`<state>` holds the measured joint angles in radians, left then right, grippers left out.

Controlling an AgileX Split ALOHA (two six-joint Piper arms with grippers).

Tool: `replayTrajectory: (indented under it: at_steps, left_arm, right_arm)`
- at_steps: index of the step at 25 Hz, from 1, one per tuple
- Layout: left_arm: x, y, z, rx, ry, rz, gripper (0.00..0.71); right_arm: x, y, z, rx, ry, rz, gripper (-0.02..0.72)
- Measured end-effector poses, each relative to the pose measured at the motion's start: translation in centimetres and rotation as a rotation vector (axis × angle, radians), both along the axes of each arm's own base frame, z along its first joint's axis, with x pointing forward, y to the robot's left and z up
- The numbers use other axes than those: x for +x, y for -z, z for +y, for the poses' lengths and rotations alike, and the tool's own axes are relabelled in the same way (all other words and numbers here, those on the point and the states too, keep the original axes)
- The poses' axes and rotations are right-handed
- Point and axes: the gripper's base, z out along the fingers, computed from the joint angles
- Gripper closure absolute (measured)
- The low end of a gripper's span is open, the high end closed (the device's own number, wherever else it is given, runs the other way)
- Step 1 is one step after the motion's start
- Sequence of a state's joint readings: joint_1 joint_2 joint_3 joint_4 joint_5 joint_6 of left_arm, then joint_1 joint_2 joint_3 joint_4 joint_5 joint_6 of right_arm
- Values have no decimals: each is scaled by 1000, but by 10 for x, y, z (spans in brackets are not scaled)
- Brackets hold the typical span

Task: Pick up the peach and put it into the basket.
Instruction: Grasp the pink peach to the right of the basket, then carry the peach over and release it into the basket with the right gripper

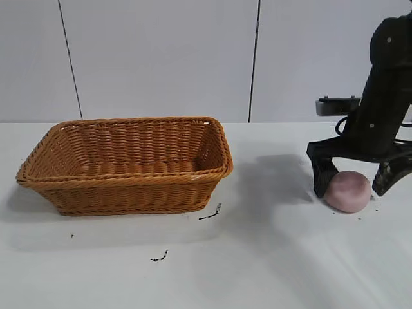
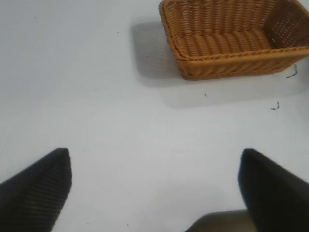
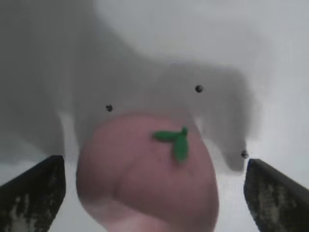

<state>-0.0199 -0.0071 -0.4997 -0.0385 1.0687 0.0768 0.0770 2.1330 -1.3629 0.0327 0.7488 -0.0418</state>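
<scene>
The peach [image 1: 347, 191] is a pale-pink rounded lump resting on the white table at the right. In the right wrist view it [image 3: 147, 174] shows small green leaves on top. My right gripper [image 1: 354, 182] is open and lowered around the peach, one finger on each side, with gaps to both fingers. The orange-brown wicker basket [image 1: 129, 193] stands at the left of the table, apart from the peach, and appears empty. My left gripper [image 2: 154, 193] is open over bare table, with the basket [image 2: 231, 63] far ahead of it. The left arm is out of the exterior view.
Small dark marks [image 1: 210, 213] lie on the white table [image 1: 257, 257] in front of the basket. A grey panelled wall stands behind the table.
</scene>
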Motion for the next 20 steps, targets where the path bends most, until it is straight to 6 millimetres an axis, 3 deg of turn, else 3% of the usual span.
replayTrajectory:
  at_steps: [2,6,12,14,17,20]
  left_arm:
    - [0,0,0,0,0,0,18]
    - [0,0,0,0,0,0,18]
    - [0,0,0,0,0,0,18]
    - [0,0,0,0,0,0,18]
    - [0,0,0,0,0,0,18]
    - [0,0,0,0,0,0,18]
  right_arm:
    - [0,-7,0,3,1,-14,617]
    - [4,-34,0,6,-1,-60,666]
    - [19,-127,2,18,-6,-206,670]
    - [23,-149,3,19,-11,-233,670]
    - [27,-173,16,14,-44,-281,670]
    - [29,-192,45,27,-108,-343,670]
